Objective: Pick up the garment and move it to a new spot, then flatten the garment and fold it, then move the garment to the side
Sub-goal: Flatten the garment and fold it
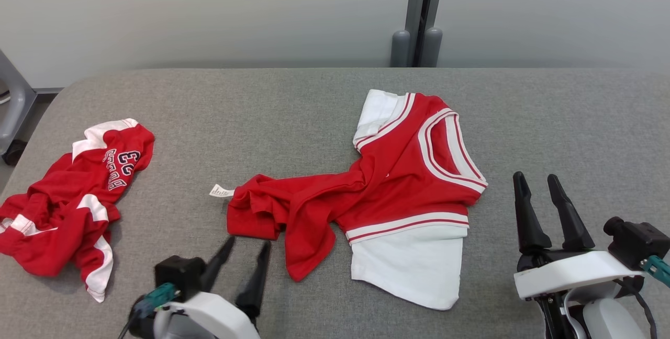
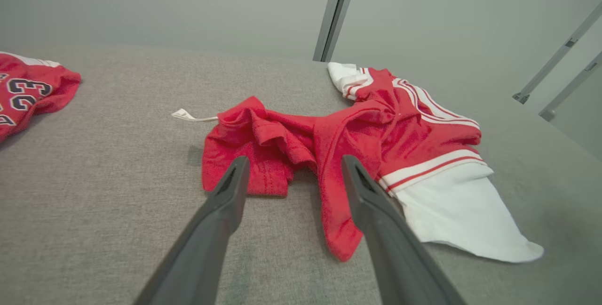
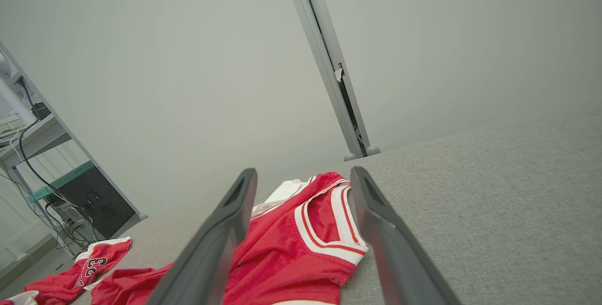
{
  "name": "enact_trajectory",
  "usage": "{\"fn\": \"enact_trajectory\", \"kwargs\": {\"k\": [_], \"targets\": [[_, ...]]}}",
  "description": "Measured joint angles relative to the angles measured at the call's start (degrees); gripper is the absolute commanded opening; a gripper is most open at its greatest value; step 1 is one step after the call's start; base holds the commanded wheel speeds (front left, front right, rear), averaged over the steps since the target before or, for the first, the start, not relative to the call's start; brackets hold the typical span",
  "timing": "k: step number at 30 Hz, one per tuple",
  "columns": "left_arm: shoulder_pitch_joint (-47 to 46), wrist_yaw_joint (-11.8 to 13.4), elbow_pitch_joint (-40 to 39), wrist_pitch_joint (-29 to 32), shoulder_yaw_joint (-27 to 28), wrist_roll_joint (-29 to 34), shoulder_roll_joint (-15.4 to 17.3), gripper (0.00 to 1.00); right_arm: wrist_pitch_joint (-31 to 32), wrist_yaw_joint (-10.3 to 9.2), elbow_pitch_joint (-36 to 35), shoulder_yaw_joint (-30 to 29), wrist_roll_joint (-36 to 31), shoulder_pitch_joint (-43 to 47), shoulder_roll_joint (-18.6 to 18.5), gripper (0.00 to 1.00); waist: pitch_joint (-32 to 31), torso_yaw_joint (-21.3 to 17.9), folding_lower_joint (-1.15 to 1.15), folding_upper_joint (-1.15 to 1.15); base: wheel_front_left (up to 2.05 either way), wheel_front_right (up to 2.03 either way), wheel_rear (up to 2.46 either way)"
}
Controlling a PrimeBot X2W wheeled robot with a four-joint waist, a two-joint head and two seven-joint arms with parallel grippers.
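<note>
Red/white garment (image 1: pixel 398 171) lies crumpled mid-table (image 1: pixel 314 103), front hidden in folds. L gripper (image 1: pixel 248 241) open, empty, tips just short of red edge. R gripper (image 1: pixel 535 176) open, empty, near collar. 2nd jersey (image 1: pixel 78 198) far left, lettering partly legible.

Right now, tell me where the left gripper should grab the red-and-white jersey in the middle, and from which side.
Best to grip the bunched red end of the jersey, coming from the near edge with the open left gripper. The raised folds there likely give something to pinch, while the white panel lies flat.
</note>
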Motion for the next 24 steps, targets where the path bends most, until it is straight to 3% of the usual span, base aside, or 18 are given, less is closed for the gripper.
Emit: {"fn": "enact_trajectory", "kwargs": {"k": [8, 20, 23, 24], "targets": [[-0.39, -1.05, -0.99, 17.52, -6.52, -5.67, 1.65, 1.00, -0.01, 0.00, 0.30, 0.57, -0.41, -0.60, 0.22, 1.00, 0.35, -1.29, 0.00, 0.00, 0.00, 0.00, 0.00], [-6.02, -1.23, 5.24, 22.57, -7.73, -10.93, 3.41, 1.00, 0.00, 0.00, 0.48, 1.16, 0.35, -1.93, 0.55, 1.00, 2.52, -4.79, 0.00, 0.00, 0.00, 0.00, 0.00], [-6.88, -1.24, 6.86, 21.94, -8.01, -11.49, 3.97, 0.77, 0.00, 0.00, 0.48, 1.16, 0.41, -2.33, 0.64, 1.00, 3.17, -5.28, 0.00, 0.00, 0.00, 0.00, 0.00], [-7.05, -1.24, 7.27, 21.74, -8.17, -11.77, 4.07, 0.56, -0.01, 0.00, 0.48, 1.15, 0.41, -2.40, 0.66, 1.00, 3.35, -5.40, 0.00, 0.00, 0.00, 0.00, 0.00]]}}
